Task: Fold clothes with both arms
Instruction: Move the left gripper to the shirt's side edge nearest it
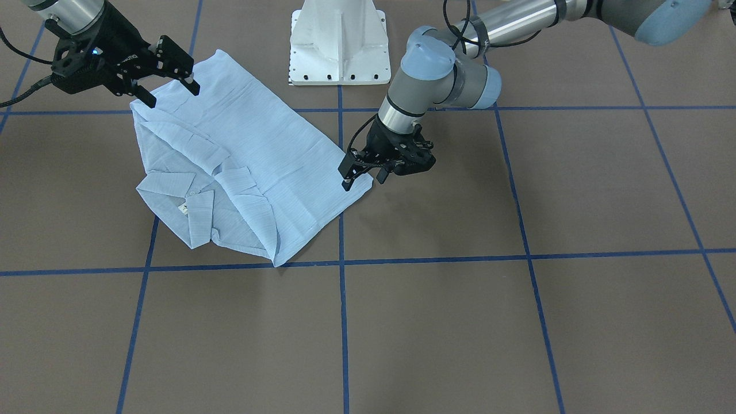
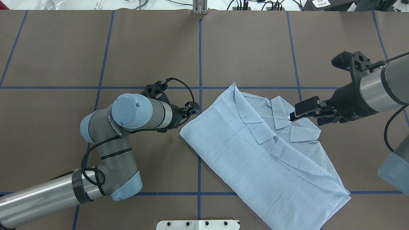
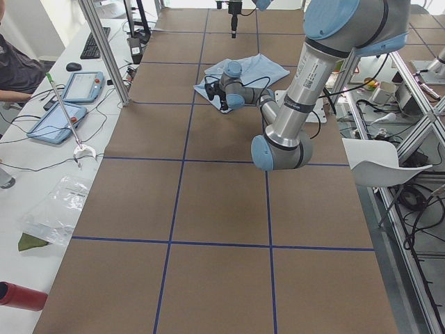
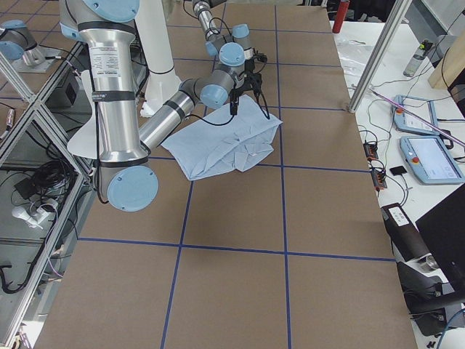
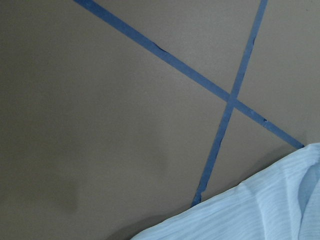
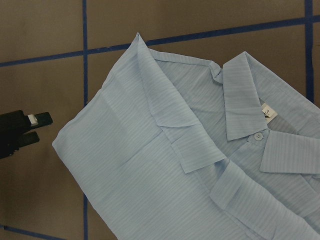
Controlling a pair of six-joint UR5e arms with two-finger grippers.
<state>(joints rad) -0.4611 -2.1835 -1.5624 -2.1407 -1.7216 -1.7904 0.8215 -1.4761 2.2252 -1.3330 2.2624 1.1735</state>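
Covering the bench (image 1: 517, 322): a brown sheet, ruled into large squares by blue tape lines (image 1: 343, 322).
Robot side: a white pedestal base (image 1: 338, 40) stands at the bench's edge, on the middle tape line.
Room: a white side bench (image 3: 35, 174) runs along the side opposite the robot. It carries two tablets (image 3: 82, 86), a keyboard (image 3: 92, 43), cables and a red cylinder (image 3: 21, 298). A person's sleeve (image 3: 17, 66) shows at its edge. Aluminium posts (image 3: 104, 52) rise beside it, and a white chair (image 3: 379, 161) stands on the robot's side.
Shirt (image 1: 270, 149): pale blue and finely striped, folded into a flat packet with the front up. It lies on the robot's right half of the bench, with one corner reaching the middle line.
Long axis: on a slant to the tape grid. The long smooth edge runs from beside the pedestal base out to the corner at the middle line.
Collar (image 6: 240, 100): spread open and facing up, on the side of the packet away from the robot, toward its right. A white button (image 6: 258, 136) and a small label (image 6: 267, 111) show there.
Left gripper (image 1: 363, 182): fingers apart, low, just beside the shirt's corner at the middle line. Whether it touches the cloth cannot be told.
Right gripper (image 1: 172, 96): fingers apart, holding nothing, raised over the shirt's right-hand part.
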